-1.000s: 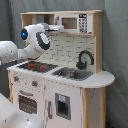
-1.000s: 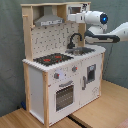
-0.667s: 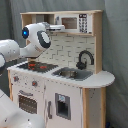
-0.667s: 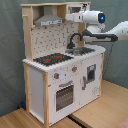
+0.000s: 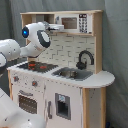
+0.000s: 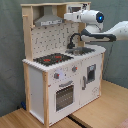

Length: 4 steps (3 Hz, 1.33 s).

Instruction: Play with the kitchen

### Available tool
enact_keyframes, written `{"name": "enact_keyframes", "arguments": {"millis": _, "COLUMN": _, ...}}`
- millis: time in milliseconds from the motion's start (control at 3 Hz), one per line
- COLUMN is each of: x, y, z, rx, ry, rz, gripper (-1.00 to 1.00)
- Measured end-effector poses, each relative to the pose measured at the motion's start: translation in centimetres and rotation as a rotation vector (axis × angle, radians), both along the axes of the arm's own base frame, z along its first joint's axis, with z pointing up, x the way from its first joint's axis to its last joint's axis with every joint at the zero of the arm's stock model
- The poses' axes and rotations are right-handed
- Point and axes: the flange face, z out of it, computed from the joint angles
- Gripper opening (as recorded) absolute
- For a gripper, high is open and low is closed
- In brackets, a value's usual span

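tall white and light-wood toy kitchen (image 6: 60, 82) with a grey hood (image 6: 48, 20), curved black faucet (image 5: 85, 59), red-ringed black hob (image 6: 52, 59) and tile-patterned back wall (image 6: 52, 38). glossy white robot arm (image 5: 20, 46) with a glowing blue light (image 6: 100, 17). grey curtain backdrop (image 5: 116, 45).

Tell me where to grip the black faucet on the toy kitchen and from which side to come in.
Grip the faucet on its upright stem just above the sink, where the tube looks straightest. The arched spout curls over the basin, so coming from the kitchen's front over the counter is probably best, fingers either side of the stem; the tile-patterned back blocks the rear.
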Motion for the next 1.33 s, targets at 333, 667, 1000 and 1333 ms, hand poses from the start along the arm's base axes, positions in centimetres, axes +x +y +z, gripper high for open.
{"name": "enact_keyframes", "arguments": {"millis": 333, "x": -2.5, "y": -0.6, "z": 0.3, "rx": 0.025, "ry": 0.011, "rz": 0.006, "gripper": -1.0}}
{"name": "enact_keyframes", "arguments": {"millis": 667, "x": -3.8, "y": -1.1, "z": 0.2, "rx": 0.029, "ry": -0.003, "rz": 0.035, "gripper": -1.0}}
{"name": "enact_keyframes", "arguments": {"millis": 1000, "x": -5.0, "y": -1.7, "z": 0.0, "rx": 0.029, "ry": -0.025, "rz": 0.063, "gripper": -1.0}}
{"name": "enact_keyframes", "arguments": {"millis": 1333, "x": -5.6, "y": -2.3, "z": -0.2, "rx": 0.025, "ry": -0.049, "rz": 0.105, "gripper": -1.0}}
